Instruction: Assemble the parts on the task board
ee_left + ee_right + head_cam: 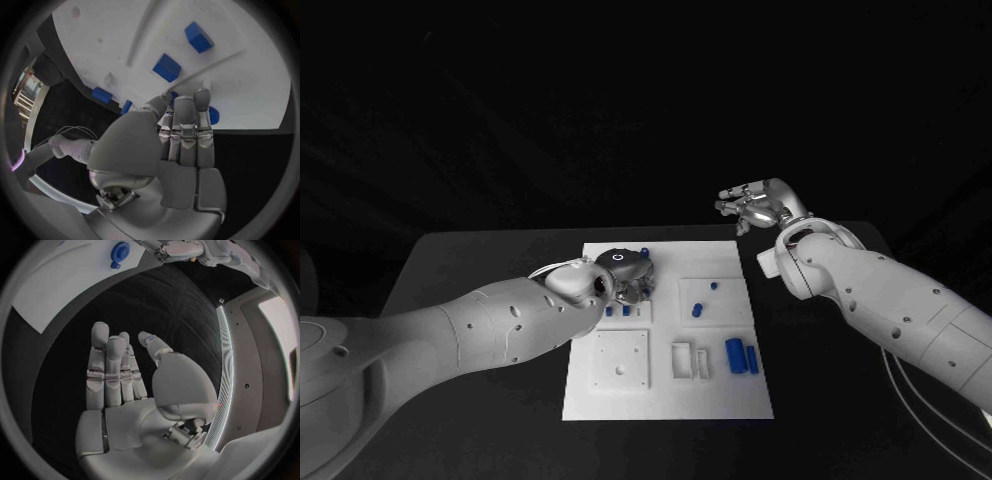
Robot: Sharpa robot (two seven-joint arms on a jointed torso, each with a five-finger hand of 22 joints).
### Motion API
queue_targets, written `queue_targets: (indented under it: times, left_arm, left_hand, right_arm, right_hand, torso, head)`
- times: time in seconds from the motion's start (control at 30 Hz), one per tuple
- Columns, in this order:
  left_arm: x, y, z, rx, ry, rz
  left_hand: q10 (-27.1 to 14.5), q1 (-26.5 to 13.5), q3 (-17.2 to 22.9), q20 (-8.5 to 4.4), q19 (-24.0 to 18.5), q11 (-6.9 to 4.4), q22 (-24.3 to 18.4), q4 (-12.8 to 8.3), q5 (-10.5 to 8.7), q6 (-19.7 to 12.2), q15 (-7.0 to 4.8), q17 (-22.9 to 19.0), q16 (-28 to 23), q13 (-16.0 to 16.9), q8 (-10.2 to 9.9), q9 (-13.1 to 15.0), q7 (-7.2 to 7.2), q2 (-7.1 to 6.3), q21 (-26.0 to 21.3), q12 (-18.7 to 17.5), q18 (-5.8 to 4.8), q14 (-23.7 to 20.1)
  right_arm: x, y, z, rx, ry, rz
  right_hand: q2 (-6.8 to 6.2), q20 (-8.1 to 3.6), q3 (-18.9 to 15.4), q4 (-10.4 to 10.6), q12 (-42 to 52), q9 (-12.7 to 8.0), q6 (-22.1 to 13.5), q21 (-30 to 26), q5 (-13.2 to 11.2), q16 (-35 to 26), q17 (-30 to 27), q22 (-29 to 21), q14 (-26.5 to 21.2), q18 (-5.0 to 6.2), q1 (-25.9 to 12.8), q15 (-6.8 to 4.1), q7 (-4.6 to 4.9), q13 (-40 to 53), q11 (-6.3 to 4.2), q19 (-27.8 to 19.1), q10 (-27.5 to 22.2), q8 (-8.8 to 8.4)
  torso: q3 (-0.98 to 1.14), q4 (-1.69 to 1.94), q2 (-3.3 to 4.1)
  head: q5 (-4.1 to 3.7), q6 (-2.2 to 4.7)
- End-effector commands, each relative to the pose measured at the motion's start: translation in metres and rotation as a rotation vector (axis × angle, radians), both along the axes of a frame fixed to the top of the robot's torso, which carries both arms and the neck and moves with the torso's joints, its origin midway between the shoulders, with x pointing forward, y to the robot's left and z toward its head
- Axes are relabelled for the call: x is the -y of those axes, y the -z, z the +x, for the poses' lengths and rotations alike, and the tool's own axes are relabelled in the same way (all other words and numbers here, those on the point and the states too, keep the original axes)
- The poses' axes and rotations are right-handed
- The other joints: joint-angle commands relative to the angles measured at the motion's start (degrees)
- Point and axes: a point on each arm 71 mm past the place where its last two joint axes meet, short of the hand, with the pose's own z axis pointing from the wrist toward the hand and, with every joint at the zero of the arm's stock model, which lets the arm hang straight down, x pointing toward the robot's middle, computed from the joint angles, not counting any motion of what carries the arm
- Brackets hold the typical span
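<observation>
Two white arms of mine flank the flat white rectangular task board, long axis running away from me. My left hand presses fingertips beside small blue block parts; any grasp is hidden. My right hand hovers beyond the board, fingers extended, empty.

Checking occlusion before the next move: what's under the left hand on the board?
The left hand hangs over the task board. Small blue parts show at its near edge, another beyond it. What lies directly beneath the hand is hidden.
</observation>
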Motion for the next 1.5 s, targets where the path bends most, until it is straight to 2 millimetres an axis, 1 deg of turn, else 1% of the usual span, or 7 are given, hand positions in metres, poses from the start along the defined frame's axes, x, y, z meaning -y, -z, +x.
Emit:
queue_targets:
  times: [0.03,0.23,0.47,0.67,0.97,1.2,1.5]
  left_arm:
    - [0.001,0.004,-0.004,-0.021,0.004,-0.012]
    - [-0.002,-0.001,-0.004,0.001,-0.002,-0.05]
    - [-0.007,-0.013,-0.004,0.008,-0.019,-0.119]
    - [-0.02,-0.022,-0.008,-0.025,-0.045,-0.146]
    - [-0.037,-0.024,-0.015,-0.062,-0.063,-0.145]
    - [-0.049,-0.023,-0.016,-0.071,-0.082,-0.13]
    - [-0.058,-0.022,-0.013,-0.059,-0.103,-0.116]
  left_hand:
    - [-0.3,-0.1,-0.2,0.09,0.0,0.14,1.0,-0.1,0.0,-0.2,0.34,0.1,-0.2,0.0,0.3,0.0,0.15,0.35,-0.1,0.2,0.75,0.2]
    - [-0.5,-0.1,-0.1,0.11,0.0,0.21,1.0,-0.2,0.2,-0.3,0.34,0.1,-0.5,0.0,0.2,-0.1,0.22,0.25,-0.1,0.2,0.88,0.2]
    - [-0.8,-0.2,0.3,0.2,0.0,0.34,1.1,-0.2,0.38,-0.8,0.38,0.1,-0.7,0.0,0.2,0.0,0.31,-0.01,-0.1,0.2,1.05,0.2]
    - [-0.9,-0.5,0.2,0.17,-0.1,0.36,1.0,-0.1,0.24,-0.9,0.36,0.2,-0.7,0.0,0.2,-0.1,0.3,-0.31,-0.1,0.2,0.97,0.1]
    - [-0.9,-0.4,0.1,0.13,-0.2,0.33,1.0,0.0,0.21,-0.8,0.34,0.3,-0.7,0.0,0.2,-0.1,0.26,-0.4,-0.2,0.2,0.85,0.0]
    - [-0.8,-0.3,0.0,0.12,-0.3,0.32,1.1,0.0,0.02,-0.8,0.36,0.4,-0.8,0.0,0.2,-0.1,0.26,-0.44,-0.2,0.2,0.79,-0.1]
    - [-0.8,-0.1,0.0,0.09,-0.3,0.31,1.1,0.1,0.01,-0.7,0.33,0.5,-0.8,0.0,0.2,-0.1,0.26,-0.43,-0.2,0.2,0.78,-0.1]
  right_arm:
    - [-0.001,0.0,0.0,0.006,-0.011,-0.002]
    - [-0.001,-0.001,0.0,0.006,-0.01,-0.002]
    - [-0.001,0.0,0.0,0.006,-0.011,-0.002]
    - [0.002,0.0,0.0,0.005,-0.006,-0.005]
    - [0.006,0.0,0.0,0.004,0.0,-0.01]
    - [0.008,0.0,-0.001,0.005,0.002,-0.012]
    - [0.008,-0.001,-0.001,0.005,0.002,-0.012]
  right_hand:
    - [-0.02,0.35,0.0,0.4,0.0,0.0,0.3,0.1,0.3,0.3,-0.1,-0.1,-0.2,0.71,-0.2,0.08,0.28,0.1,0.12,2.0,0.4,-0.16]
    - [-0.02,0.35,0.0,0.4,0.0,0.0,0.3,0.1,0.3,0.3,-0.1,-0.1,-0.2,0.71,-0.2,0.08,0.28,0.1,0.12,2.0,0.4,-0.16]
    - [-0.02,0.35,0.0,0.4,0.0,0.0,0.3,0.1,0.3,0.3,-0.1,-0.1,-0.2,0.71,-0.2,0.08,0.28,0.1,0.12,2.0,0.4,-0.16]
    - [-0.02,0.35,0.0,0.4,0.0,0.0,0.3,0.1,0.3,0.3,-0.1,-0.1,-0.2,0.71,-0.2,0.08,0.28,0.1,0.12,2.0,0.4,-0.16]
    - [-0.04,0.33,0.1,0.4,0.0,0.0,0.3,0.2,0.4,0.3,-0.2,-0.2,-0.2,0.68,-0.2,0.07,0.28,0.3,0.11,2.0,0.3,-0.16]
    - [-0.04,0.33,0.1,0.4,0.0,0.0,0.3,0.2,0.4,0.3,-0.2,-0.2,-0.2,0.68,-0.2,0.07,0.28,0.3,0.11,2.0,0.3,-0.16]
    - [-0.04,0.33,0.1,0.4,0.0,0.0,0.3,0.2,0.4,0.3,-0.2,-0.2,-0.2,0.68,-0.2,0.07,0.28,0.3,0.11,2.0,0.3,-0.16]
  torso:
    - [-0.13,0.0,0.05]
    - [-0.11,0.12,-0.01]
    - [-0.1,0.02,-0.01]
    - [0.01,0.26,-0.1]
    - [-0.07,0.12,-0.04]
    - [0.03,0.22,-0.09]
    - [0.01,-0.02,0.02]
  head:
    - [-0.07,0.09]
    - [-0.09,0.2]
    - [0.15,0.34]
    - [-0.07,0.19]
    - [0.01,0.14]
    - [0.23,0.18]
    - [0.45,0.29]
